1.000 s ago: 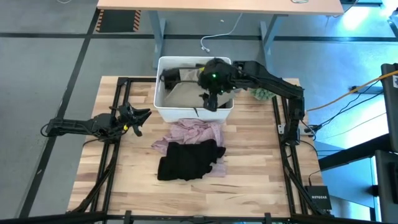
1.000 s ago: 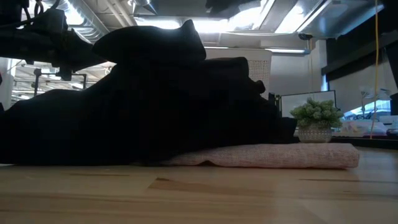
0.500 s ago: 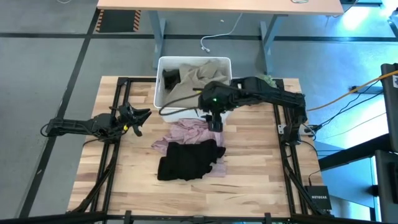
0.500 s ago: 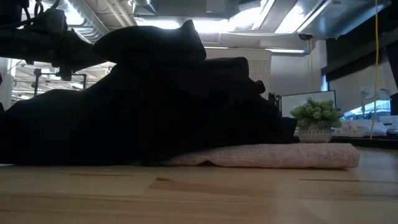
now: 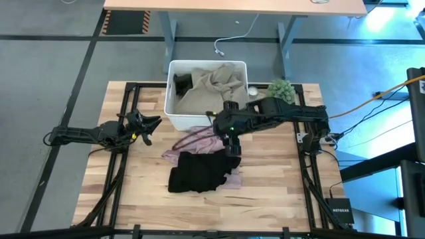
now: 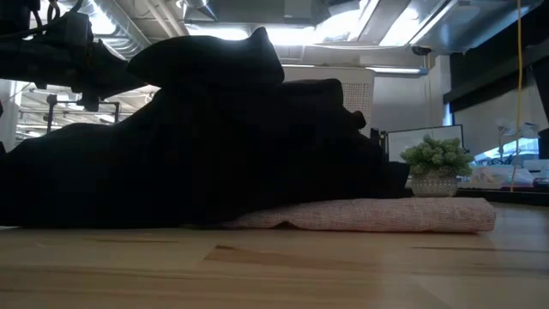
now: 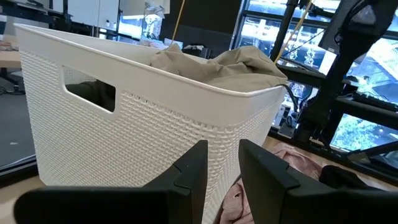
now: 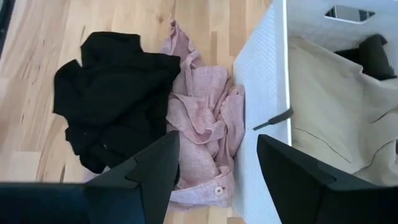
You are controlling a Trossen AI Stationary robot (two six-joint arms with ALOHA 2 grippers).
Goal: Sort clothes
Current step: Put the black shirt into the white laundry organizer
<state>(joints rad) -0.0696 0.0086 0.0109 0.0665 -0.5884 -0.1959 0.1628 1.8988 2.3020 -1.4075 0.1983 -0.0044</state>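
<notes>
My right gripper (image 8: 214, 177): fingers wide, empty, above pink garment (image 8: 202, 134), mid-tabletop beside tub (image 5: 174, 118). Advice: descend on a raised fold, clear of black garment (image 8: 115, 93). Left gripper (image 7: 221, 171): narrow gap, waiting near the left edge.

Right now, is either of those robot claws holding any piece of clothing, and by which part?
No. The right gripper hangs open over the pink garment, gripping nothing. The left gripper waits aside, empty.

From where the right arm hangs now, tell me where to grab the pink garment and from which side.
Grip the bunched folds of the pink garment nearest the tub, coming straight down. The black garment covers its far part, while the raised creases by the tub lie bare. The right gripper, open, already hangs over them.
</notes>
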